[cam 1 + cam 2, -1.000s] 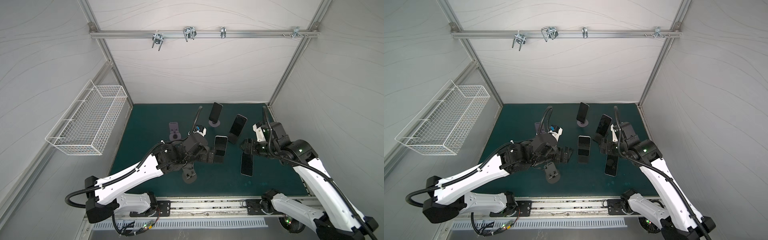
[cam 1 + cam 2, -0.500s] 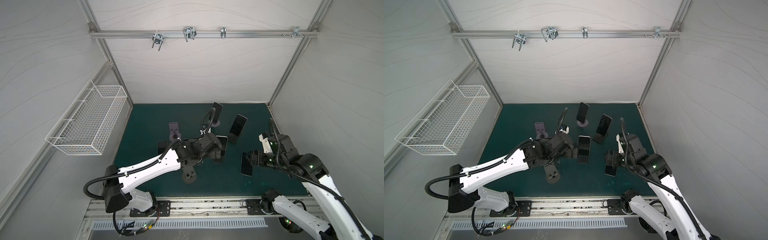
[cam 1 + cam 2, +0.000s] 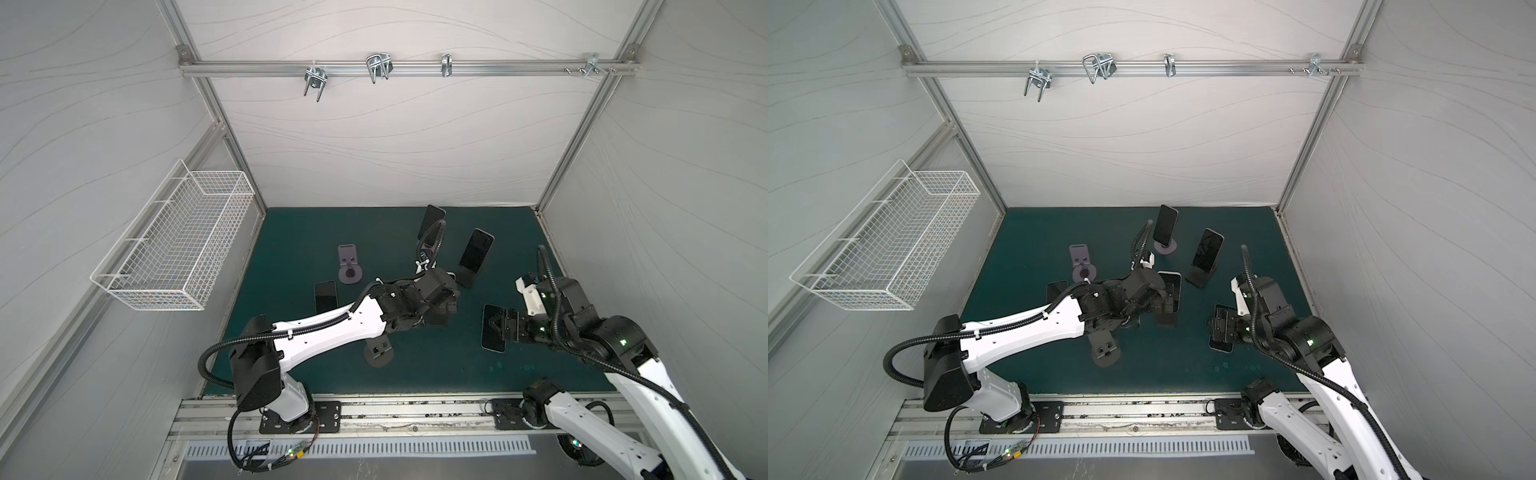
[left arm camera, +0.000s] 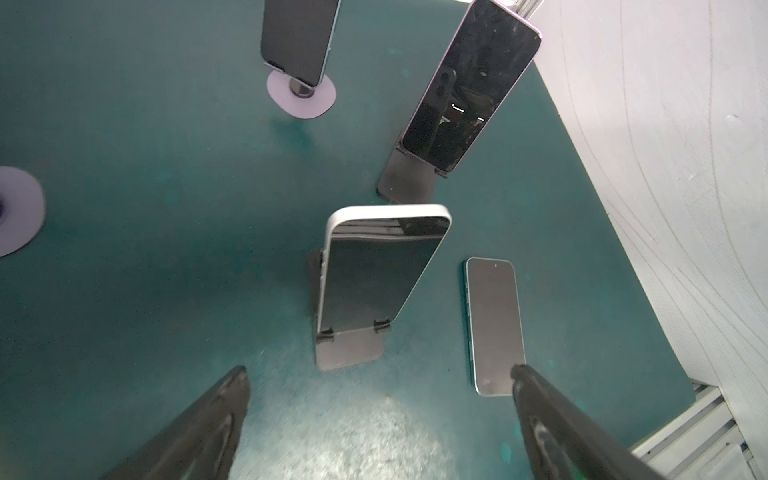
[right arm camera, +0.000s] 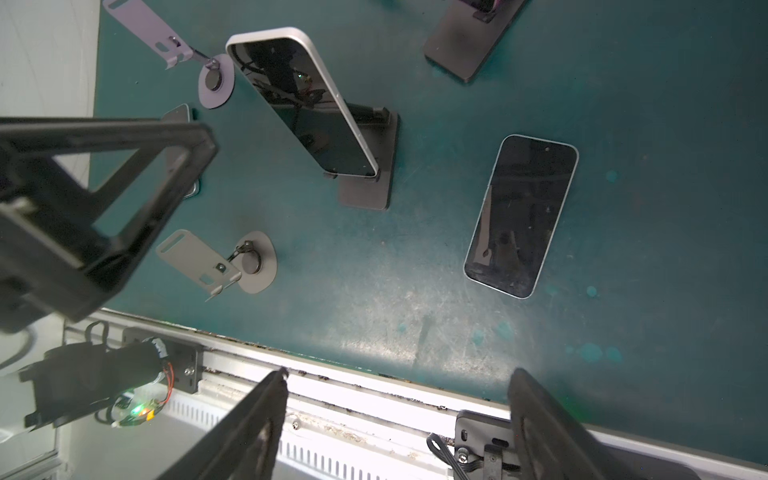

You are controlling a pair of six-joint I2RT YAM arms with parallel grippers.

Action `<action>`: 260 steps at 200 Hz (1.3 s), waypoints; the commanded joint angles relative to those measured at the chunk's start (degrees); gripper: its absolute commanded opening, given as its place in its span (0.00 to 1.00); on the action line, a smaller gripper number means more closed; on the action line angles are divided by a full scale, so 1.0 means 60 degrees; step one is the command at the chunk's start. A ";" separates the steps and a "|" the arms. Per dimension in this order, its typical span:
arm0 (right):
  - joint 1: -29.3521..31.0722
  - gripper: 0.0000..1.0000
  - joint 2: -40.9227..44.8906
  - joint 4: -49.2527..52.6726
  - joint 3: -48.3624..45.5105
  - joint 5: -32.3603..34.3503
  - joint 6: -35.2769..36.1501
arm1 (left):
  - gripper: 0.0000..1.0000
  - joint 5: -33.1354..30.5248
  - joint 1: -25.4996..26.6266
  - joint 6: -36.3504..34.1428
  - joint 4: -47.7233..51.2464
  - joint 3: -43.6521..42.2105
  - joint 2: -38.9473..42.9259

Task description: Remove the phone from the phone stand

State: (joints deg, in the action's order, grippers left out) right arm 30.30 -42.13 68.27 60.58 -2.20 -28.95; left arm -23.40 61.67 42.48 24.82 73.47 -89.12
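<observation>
Phone (image 4: 374,274) with a pale rim leans tilted on its dark phone stand (image 4: 349,353) near the middle of the green desk (image 4: 124,124), its screen dark. Left fingers (image 4: 216,415) are spread wide and empty, just short of the stand's base. Right fingers (image 5: 257,415) are also apart, holding nothing, near a flat phone (image 5: 521,216) toward the desk's right edge.

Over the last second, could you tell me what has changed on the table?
The left gripper reached right, toward the phone on the middle stand, jaws wide open. The right gripper drew back over the flat phone, empty. Everything else stayed put.
</observation>
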 commanded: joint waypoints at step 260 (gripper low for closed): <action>-0.0100 0.86 -0.0098 0.0863 0.0451 -0.1076 0.0152 | 0.98 -0.0817 -0.0153 -0.0256 -0.0532 0.1775 -0.2744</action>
State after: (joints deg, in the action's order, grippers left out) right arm 29.93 -43.09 71.42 62.22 -8.03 -27.38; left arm -26.81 61.34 40.71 22.02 81.71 -104.60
